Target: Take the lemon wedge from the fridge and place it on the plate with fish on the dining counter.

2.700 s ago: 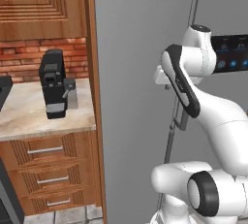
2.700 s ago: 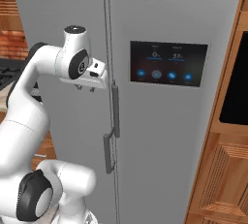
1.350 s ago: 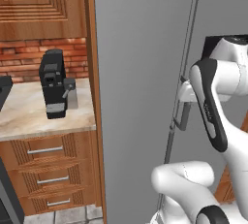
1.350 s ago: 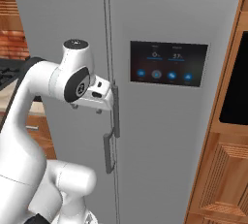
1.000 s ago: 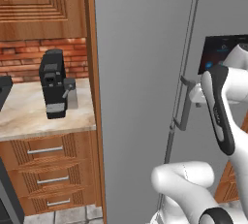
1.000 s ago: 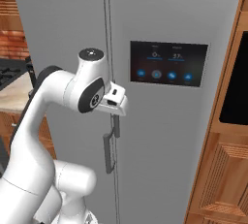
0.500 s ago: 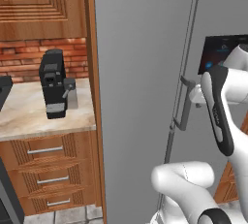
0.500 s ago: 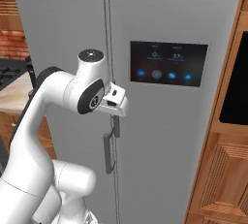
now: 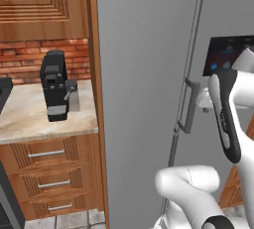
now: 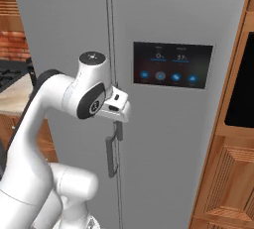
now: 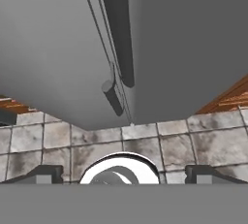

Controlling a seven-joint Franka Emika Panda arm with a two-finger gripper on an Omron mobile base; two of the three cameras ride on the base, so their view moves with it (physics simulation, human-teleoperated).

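The tall grey two-door fridge [image 10: 173,139] stands closed, its dark touchscreen panel with blue icons [image 10: 172,65] on the right-hand door at about 2 o'clock from the arm's hand in the right base view. The white two-finger gripper [image 10: 117,108] hangs well out in front of the grey vertical bar handle [image 10: 112,153] beside the seam between the doors; it does not touch the bar.

In the hand view the gripper [image 11: 124,175] has its two dark fingertips [image 11: 46,174] set wide apart at 8 and 4 o'clock, with nothing between them. The fridge handle [image 11: 118,34] runs from 12 o'clock down toward centre, beyond the jaws and not enclosed by them. Grey floor tiles [image 11: 145,145] lie below.

In the left base view, a black coffee machine [image 9: 54,92] stands on a marbled worktop [image 9: 30,119] at 9 o'clock.
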